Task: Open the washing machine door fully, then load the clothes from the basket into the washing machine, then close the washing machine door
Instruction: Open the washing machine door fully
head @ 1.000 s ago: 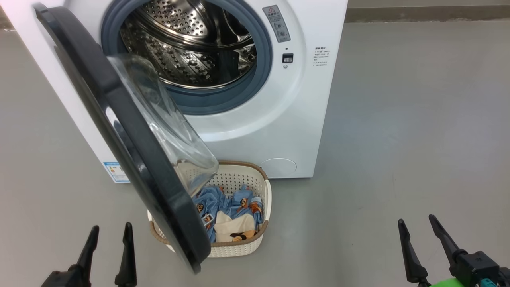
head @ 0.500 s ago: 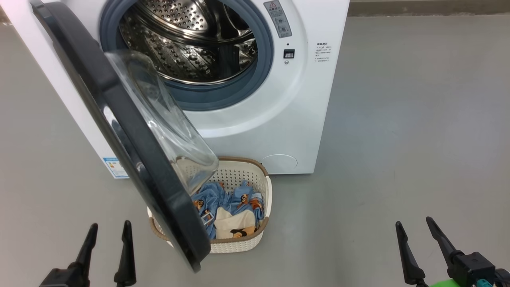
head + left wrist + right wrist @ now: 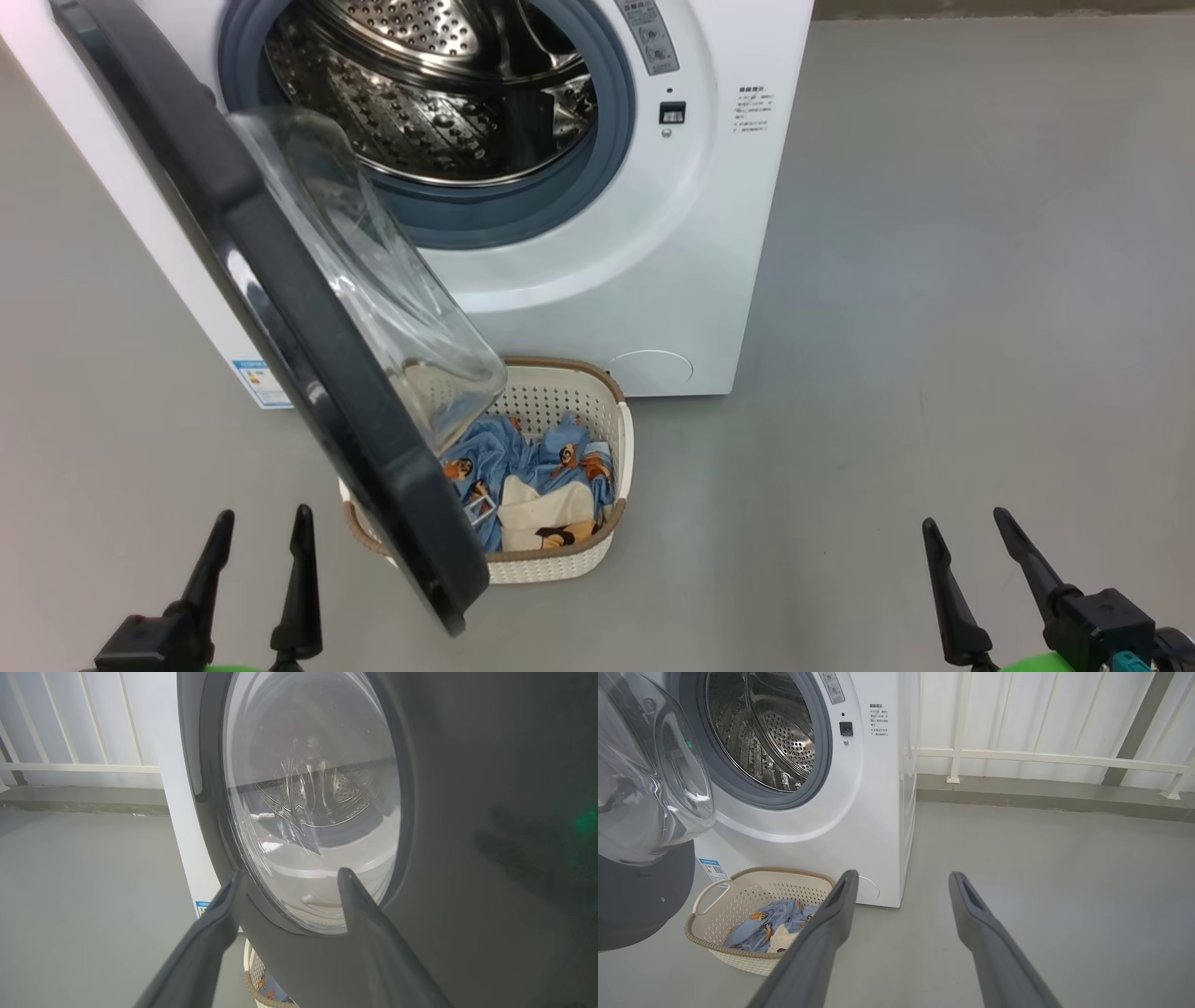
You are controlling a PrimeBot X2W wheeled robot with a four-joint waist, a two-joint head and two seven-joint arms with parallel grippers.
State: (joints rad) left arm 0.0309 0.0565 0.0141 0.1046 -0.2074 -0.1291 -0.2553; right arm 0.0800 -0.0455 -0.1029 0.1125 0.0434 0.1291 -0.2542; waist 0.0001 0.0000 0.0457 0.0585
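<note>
Left wrist view first: the left gripper [image 3: 292, 871] faces the outer side of the washing machine door [image 3: 467, 788], with the glossy black rim and clear glass centre right ahead. Its two fingers are spread wide with nothing between them. Through the glass there's a warped glimpse of the steel drum [image 3: 345, 793], and a corner of the basket [image 3: 256, 990] peeks out under the rim.

The head view gives the other side of that door. The dark grey inner face and bulging glass bowl are swung out from the washing machine [image 3: 597, 308], and the lower edge hangs across the basket's left side. The left gripper sits low at the left, apart from the door, fingers pointing up. The basket stands on the floor [image 3: 934, 280] just at the foot of the machine's front. The clothes [image 3: 523, 467] are heaped inside it, blue pieces around a cream one. Low at the right, well apart from the basket, the right gripper [image 3: 963, 515] has its fingers parted and empty.

The right wrist view adds the basket's looped side handle [image 3: 707, 893], the machine's right flank and a white railing [image 3: 1041, 758] along the floor's far edge.
</note>
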